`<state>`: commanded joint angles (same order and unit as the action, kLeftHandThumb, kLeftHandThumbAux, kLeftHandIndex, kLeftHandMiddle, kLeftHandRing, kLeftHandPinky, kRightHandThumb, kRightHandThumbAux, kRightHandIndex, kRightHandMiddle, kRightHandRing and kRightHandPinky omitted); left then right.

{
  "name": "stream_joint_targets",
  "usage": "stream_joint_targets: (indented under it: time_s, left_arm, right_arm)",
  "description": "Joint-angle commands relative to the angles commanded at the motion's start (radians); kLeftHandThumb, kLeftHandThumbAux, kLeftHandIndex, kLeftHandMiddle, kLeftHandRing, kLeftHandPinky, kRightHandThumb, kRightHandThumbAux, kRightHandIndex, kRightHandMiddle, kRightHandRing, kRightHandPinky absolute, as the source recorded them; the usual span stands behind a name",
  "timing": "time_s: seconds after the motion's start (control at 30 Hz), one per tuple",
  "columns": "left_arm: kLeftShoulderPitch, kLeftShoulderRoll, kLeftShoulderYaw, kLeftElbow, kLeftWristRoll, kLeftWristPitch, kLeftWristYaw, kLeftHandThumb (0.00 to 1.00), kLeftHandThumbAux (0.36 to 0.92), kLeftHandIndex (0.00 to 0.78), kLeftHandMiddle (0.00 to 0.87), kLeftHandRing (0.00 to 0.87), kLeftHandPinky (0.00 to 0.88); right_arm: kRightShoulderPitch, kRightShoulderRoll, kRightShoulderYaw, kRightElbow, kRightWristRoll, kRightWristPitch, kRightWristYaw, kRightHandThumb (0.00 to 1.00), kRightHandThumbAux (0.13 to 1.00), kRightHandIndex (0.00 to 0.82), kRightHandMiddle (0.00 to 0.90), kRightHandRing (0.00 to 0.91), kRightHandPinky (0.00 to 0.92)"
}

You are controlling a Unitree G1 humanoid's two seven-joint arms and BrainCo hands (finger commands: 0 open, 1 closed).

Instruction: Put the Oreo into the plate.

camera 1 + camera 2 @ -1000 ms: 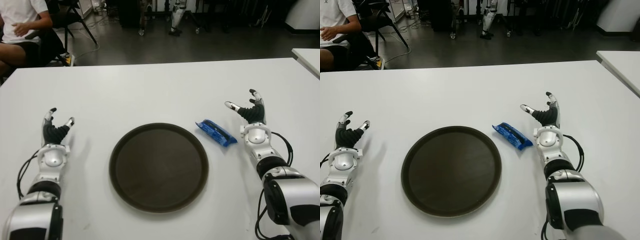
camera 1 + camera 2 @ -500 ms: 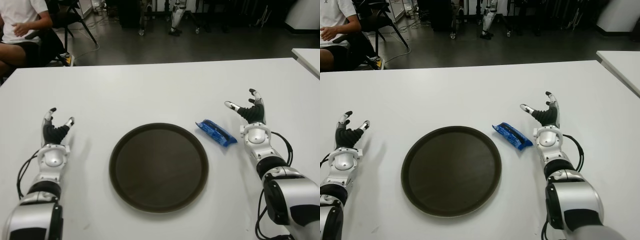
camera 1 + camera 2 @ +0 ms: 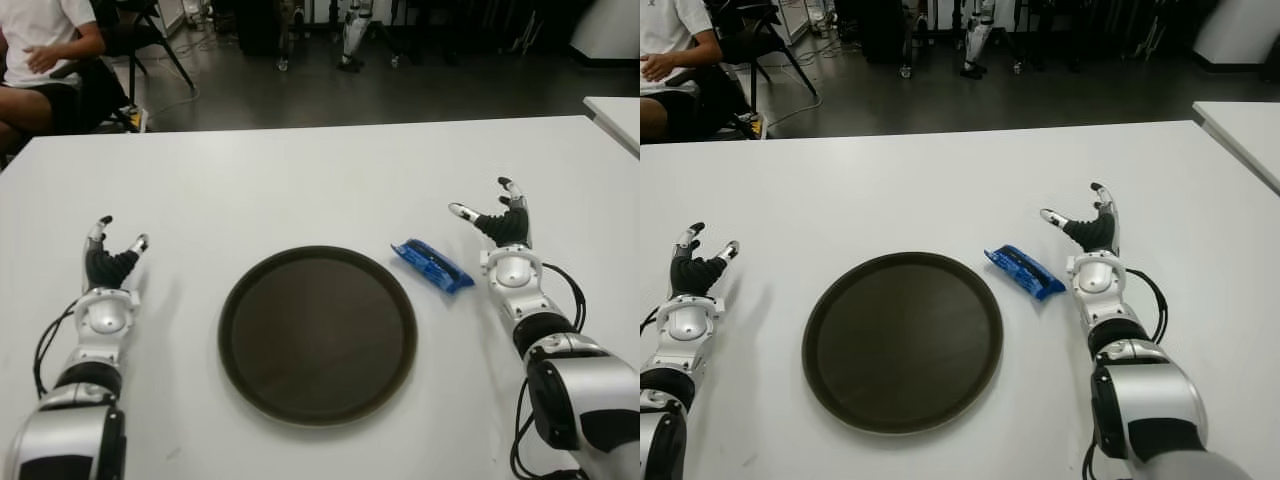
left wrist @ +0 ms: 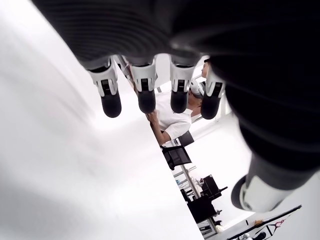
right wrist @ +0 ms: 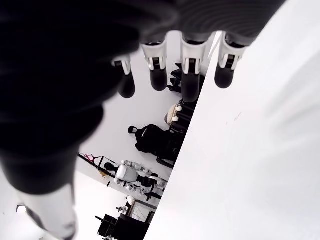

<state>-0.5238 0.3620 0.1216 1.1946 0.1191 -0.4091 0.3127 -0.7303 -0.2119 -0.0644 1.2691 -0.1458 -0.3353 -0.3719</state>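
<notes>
A blue Oreo packet (image 3: 431,265) lies flat on the white table (image 3: 320,180), just off the right rim of a round dark brown plate (image 3: 318,334). Nothing lies in the plate. My right hand (image 3: 497,223) shows just right of the packet, fingers spread and holding nothing, a short gap between them. My left hand (image 3: 110,250) shows far left of the plate, fingers also spread and empty. Both wrist views show straight fingers (image 5: 156,70) over bare table with nothing grasped.
A seated person (image 3: 45,50) is beyond the table's far left corner, next to a dark chair (image 3: 150,35). A second white table's corner (image 3: 612,110) shows at the far right. Dark floor and equipment lie behind the far edge.
</notes>
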Motion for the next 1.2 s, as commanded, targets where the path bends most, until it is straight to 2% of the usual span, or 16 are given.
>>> stream_joint_targets:
  time_s: [0.4,0.73,0.93,1.2]
  left_arm:
    - [0.001,0.005,-0.01,0.001,0.017,0.006,0.014,0.0,0.636,0.007,0.0,0.0,0.002]
    - [-0.005,0.0,-0.004,0.008,0.005,0.011,0.006,0.0,0.673,0.012,0.012,0.0,0.003]
    - [-0.004,0.005,-0.009,0.005,0.009,0.004,-0.005,0.0,0.652,0.001,0.001,0.0,0.0]
    - [-0.004,0.003,-0.005,0.008,0.005,0.005,-0.007,0.0,0.634,0.0,0.0,0.0,0.005]
  right_arm:
    - [0.003,0.0,0.0,-0.031,-0.004,-0.026,-0.002,0.0,0.764,0.135,0.079,0.085,0.083]
    - [0.036,-0.011,0.074,-0.149,-0.077,-0.039,-0.016,0.0,0.823,0.104,0.088,0.082,0.055]
    - [0.055,-0.029,0.11,-0.186,-0.117,-0.045,0.001,0.0,0.846,0.085,0.082,0.078,0.058]
    - [0.08,-0.032,0.111,-0.249,-0.115,-0.059,0.042,0.0,0.831,0.088,0.089,0.086,0.068]
